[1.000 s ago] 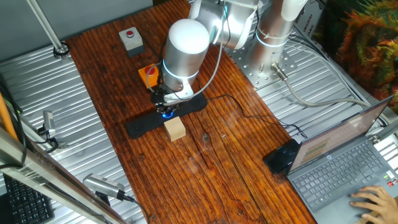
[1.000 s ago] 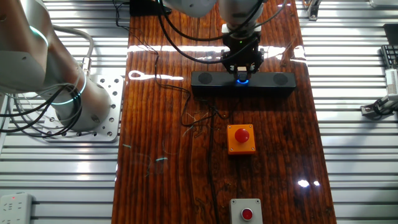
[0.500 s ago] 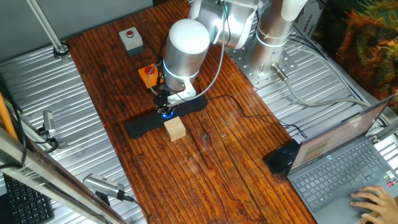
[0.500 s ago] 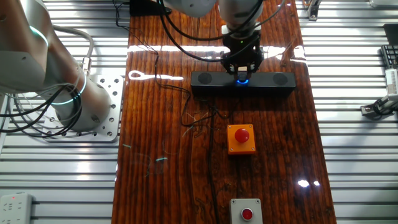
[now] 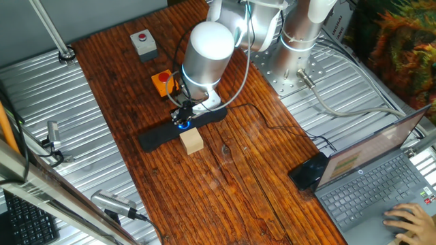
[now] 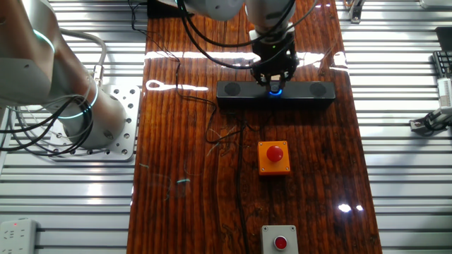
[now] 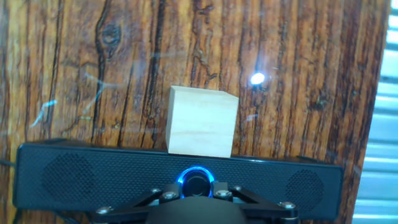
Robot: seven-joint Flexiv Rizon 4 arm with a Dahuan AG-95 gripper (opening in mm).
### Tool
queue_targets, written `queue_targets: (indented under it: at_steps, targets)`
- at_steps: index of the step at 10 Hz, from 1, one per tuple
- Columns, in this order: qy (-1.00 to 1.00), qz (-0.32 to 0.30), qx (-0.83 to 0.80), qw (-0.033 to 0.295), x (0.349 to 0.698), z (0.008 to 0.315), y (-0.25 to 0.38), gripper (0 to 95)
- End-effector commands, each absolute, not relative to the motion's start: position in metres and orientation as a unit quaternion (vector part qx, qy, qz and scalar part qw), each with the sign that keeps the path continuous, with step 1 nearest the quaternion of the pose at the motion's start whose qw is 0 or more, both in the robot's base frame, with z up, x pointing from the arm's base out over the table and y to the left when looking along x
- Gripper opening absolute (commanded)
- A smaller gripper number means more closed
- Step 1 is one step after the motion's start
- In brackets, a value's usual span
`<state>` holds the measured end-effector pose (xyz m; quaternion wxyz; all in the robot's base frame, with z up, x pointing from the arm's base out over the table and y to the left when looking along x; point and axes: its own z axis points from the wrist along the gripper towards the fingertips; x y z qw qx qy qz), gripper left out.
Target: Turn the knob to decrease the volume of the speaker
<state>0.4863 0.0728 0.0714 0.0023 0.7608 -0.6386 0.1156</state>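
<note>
The speaker (image 5: 155, 135) is a long black bar lying across the wooden table; it also shows in the other fixed view (image 6: 240, 92) and in the hand view (image 7: 74, 180). Its knob (image 7: 196, 183), ringed in glowing blue light, sits at the bar's middle. My gripper (image 7: 196, 186) is straight over the knob, its two fingers standing tight against the knob's left and right sides. In one fixed view the gripper (image 5: 182, 120) hides most of the knob; blue glow (image 6: 275, 91) shows below the fingers.
A tan wooden block (image 7: 201, 120) stands against the speaker's near side. An orange-housed red button (image 6: 273, 156) and a grey box with a red button (image 6: 280, 240) lie on the table. A laptop (image 5: 371, 173) with a hand on it is at the right.
My gripper has turned about its axis on the knob; the wrist has rotated and leaned slightly. The speaker and block have not moved.
</note>
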Motion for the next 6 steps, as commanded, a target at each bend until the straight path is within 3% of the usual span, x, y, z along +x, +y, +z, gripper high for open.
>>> queue_targets:
  at_steps: [1,6]
  targets:
    - [-0.62,0.113,0.777,0.003,0.4863,0.0716,0.0733,0.0]
    - [-0.58,0.112,0.807,0.005,0.4863,0.0717,0.0733,0.0]
